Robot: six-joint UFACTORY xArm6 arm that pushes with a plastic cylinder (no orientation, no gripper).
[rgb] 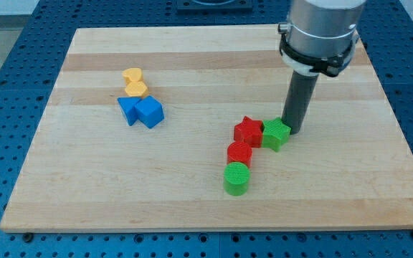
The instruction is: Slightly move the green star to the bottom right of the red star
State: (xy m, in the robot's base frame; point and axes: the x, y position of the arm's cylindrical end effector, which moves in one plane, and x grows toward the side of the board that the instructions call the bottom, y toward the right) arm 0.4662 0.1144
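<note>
The green star (pixel 275 134) lies just right of the red star (pixel 248 131) and touches it, right of the board's middle. My tip (pixel 292 129) rests on the board against the green star's upper right side. The dark rod rises from there to the grey arm body at the view's top.
A red block (pixel 239 153) sits below the red star, and a green cylinder (pixel 236 178) below that. Two yellow blocks (pixel 134 82) and two blue blocks (pixel 141 112) cluster at the view's left. The wooden board (pixel 206 208) ends near every frame edge.
</note>
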